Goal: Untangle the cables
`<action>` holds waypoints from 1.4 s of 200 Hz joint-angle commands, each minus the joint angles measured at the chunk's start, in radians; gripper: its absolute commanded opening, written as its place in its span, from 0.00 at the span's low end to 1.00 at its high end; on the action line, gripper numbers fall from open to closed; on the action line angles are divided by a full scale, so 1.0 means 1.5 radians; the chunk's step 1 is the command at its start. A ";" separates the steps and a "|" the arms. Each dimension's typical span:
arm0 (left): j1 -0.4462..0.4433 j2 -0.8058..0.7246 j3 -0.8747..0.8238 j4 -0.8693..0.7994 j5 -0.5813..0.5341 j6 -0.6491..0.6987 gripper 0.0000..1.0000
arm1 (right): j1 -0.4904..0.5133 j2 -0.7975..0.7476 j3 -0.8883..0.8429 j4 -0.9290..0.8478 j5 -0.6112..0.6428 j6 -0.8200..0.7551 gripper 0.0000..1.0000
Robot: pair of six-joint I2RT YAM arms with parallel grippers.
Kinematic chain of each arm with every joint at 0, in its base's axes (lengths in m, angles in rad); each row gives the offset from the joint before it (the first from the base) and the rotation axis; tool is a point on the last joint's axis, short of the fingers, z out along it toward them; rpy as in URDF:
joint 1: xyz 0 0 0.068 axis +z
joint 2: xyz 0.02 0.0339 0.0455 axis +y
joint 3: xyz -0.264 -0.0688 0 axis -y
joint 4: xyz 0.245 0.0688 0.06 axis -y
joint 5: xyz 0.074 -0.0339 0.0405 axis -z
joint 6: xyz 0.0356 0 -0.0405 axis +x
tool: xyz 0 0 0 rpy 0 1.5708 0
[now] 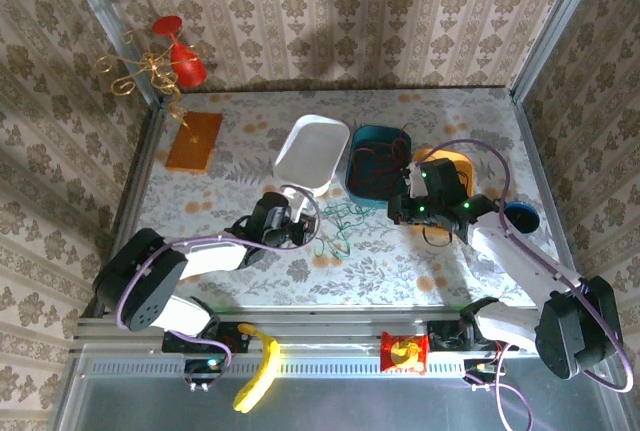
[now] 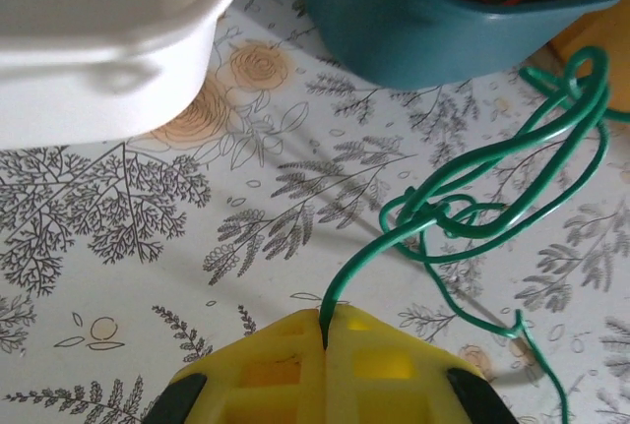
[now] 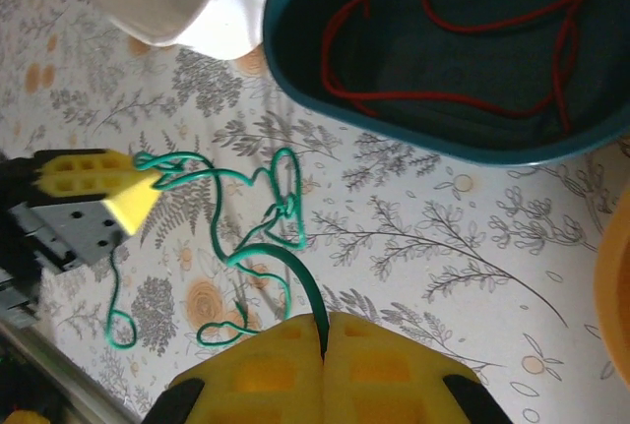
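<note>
- A thin green cable (image 1: 340, 223) lies in a loose, knotted squiggle on the middle of the table (image 1: 250, 261), just near of two bins.
- From the left wrist camera, the green cable (image 2: 433, 217) rises from the fingertips, tangles into a small knot, then runs away to the right towards the teal bin.
- From the right wrist camera, the same cable (image 3: 285, 212) loops across the flowered tabletop between the two grippers.
- The left gripper (image 2: 325, 331) has its yellow fingers pressed together on one end of the green cable; from above it (image 1: 306, 229) sits at the left of the tangle.
- The right gripper (image 3: 321, 324) is likewise pinched tight on the green cable; from above it (image 1: 395, 214) sits at the right of the tangle.
- A red cable (image 3: 453, 21) lies coiled inside the teal bin (image 1: 380, 131), at the far side of the tangle.
- A white bin (image 1: 312, 151) sits just left of the teal bin, tilted.
- An orange bowl (image 1: 455, 159) sits right of the teal bin.
</note>
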 commanded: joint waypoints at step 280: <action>0.000 -0.020 0.057 -0.059 0.093 -0.008 0.00 | 0.196 0.144 0.143 -0.039 0.099 -0.137 0.38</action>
